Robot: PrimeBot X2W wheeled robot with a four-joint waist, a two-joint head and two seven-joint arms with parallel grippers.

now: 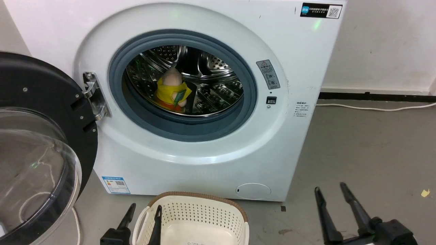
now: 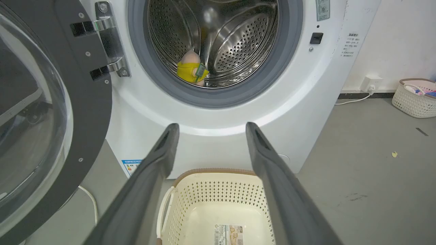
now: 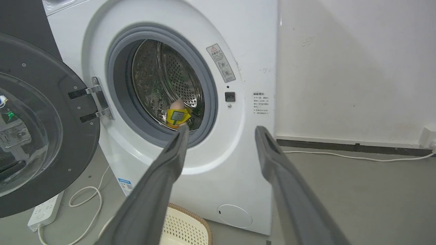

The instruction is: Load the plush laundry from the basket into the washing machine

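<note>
Washing machine (image 1: 204, 163): white, front open, door (image 1: 44, 102) swung wide to left.
Basket (image 1: 196, 212): on floor just before machine, paper label (image 2: 229, 234) on its bottom.
Right gripper (image 1: 329, 188): above floor, right of basket, fingers apart, holding nothing.
Left gripper (image 1: 145, 207): at basket's left rim, fingers apart, holding nothing.
Plush laundry (image 1: 172, 90): inside drum (image 1: 218, 85), low, left of centre; well apart from both grippers, up and ahead of fingertips.

Head high, wrists low, all facing the washing machine (image 1: 204, 153).
</note>
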